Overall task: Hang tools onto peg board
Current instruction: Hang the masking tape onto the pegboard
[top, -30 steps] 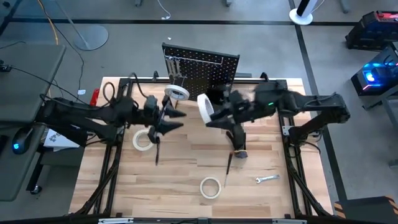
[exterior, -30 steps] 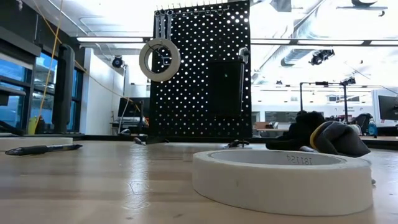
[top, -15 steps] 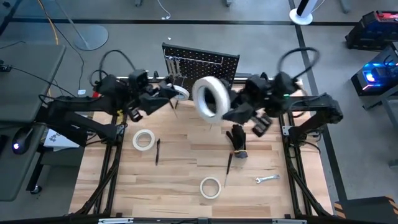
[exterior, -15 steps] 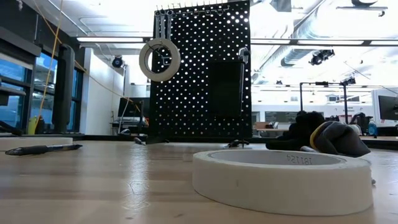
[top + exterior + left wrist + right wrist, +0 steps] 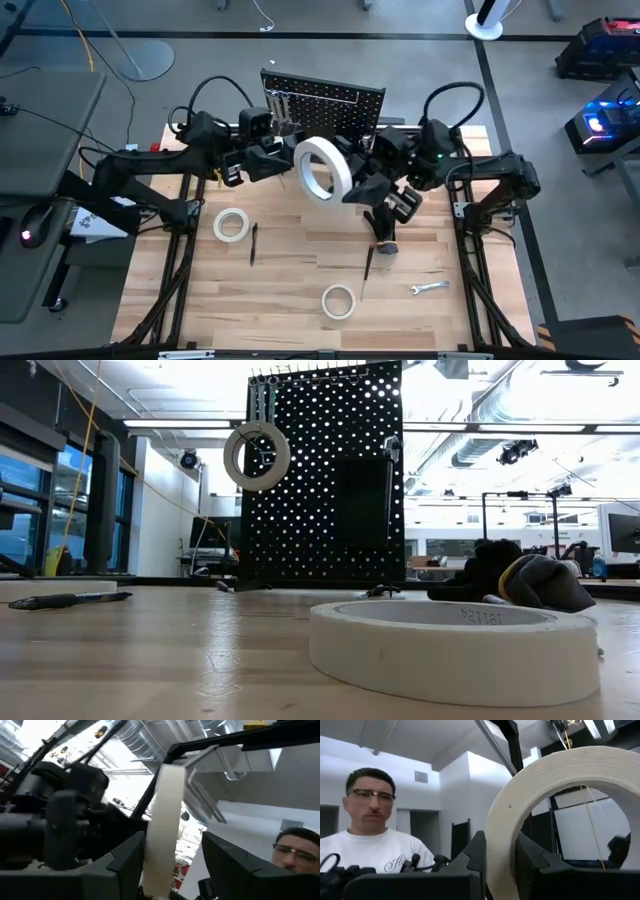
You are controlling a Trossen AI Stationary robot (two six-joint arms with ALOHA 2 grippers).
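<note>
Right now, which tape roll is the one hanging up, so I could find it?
Look for the upright black peg board at the back of the table. Near its top corner, on the side toward the left arm, a white tape roll hangs on a hook. The other rolls are not hung: two lie flat on the wood, and one is held upright in the air by the right gripper.

Clearance in front of the peg board

The peg board (image 5: 325, 108) face is approached through a gap blocked by a raised tape roll (image 5: 322, 168) and both arms. Bare tabletop (image 5: 300, 250) lies open at centre; obstacles: left tape roll (image 5: 230, 224), screwdriver (image 5: 253, 243), glove bundle (image 5: 383, 226), near tape roll (image 5: 338, 301), wrench (image 5: 430, 288).
</note>
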